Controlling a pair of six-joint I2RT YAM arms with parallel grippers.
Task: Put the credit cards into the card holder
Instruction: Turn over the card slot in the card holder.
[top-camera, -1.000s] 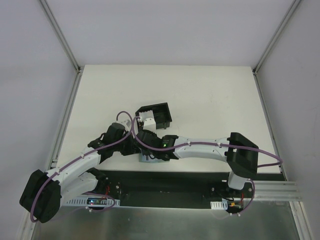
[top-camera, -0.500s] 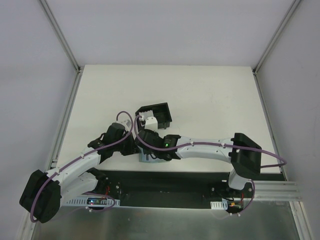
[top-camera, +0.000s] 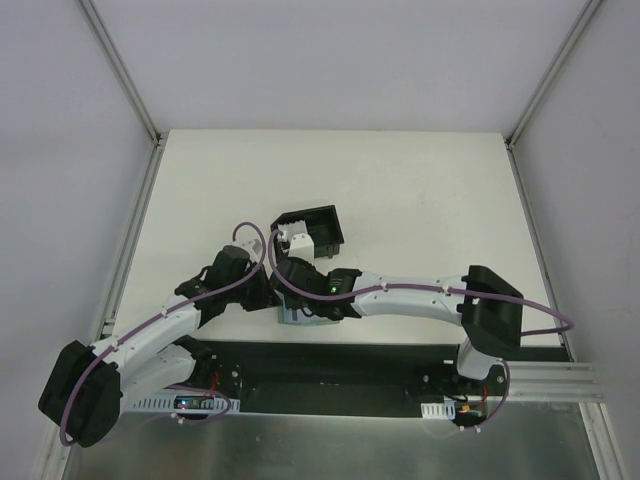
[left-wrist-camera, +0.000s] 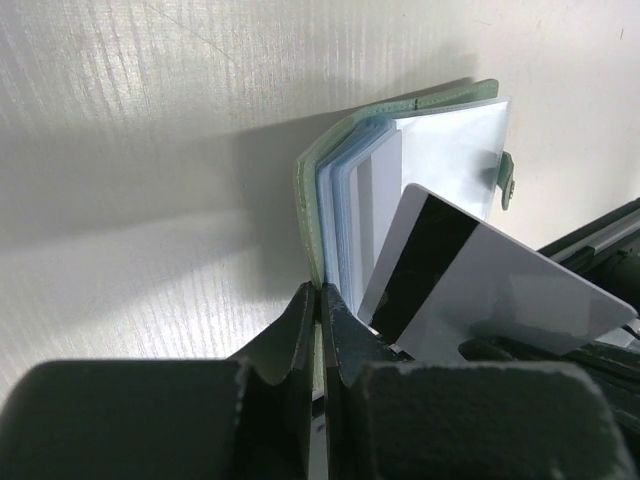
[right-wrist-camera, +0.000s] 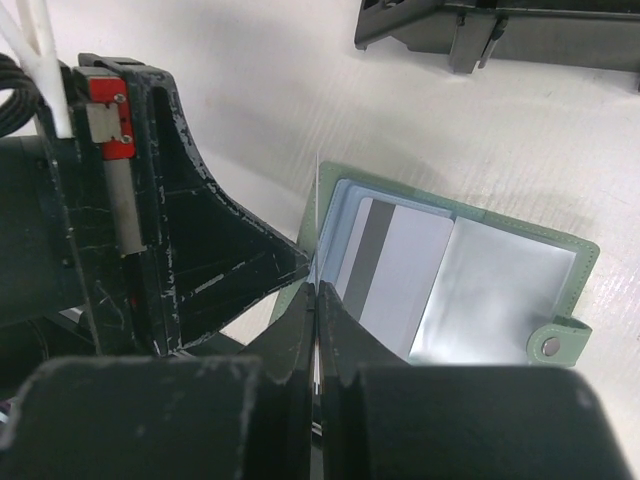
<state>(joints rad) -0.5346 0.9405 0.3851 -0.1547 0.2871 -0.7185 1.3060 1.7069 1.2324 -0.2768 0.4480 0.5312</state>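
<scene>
Fingers of the right gripper (right-wrist-camera: 318, 292) are pressed together on the white card (left-wrist-camera: 500, 290), which is held tilted over the open case. In the right wrist view this card is seen edge-on only, as a thin pale line rising from the fingertips. Its dark stripe and blank face are shown in the left wrist view alone.

The left gripper (left-wrist-camera: 320, 298) is likewise closed, pinching the near edge of the cover of the grey-green case (right-wrist-camera: 500, 290). The case lies open on the table (top-camera: 420, 200), with its snap tab on the edge away from the left gripper. A second card (right-wrist-camera: 385, 280) with a grey stripe is seen in a clear sleeve of the case. This is plain in the right wrist view; in the left wrist view the sleeves are fanned and only partly seen.

A black open-topped box stands on the table just beyond the grippers, apart from the case. In the top view the case is almost wholly hidden beneath the two wrists, which meet near the front of the table.
</scene>
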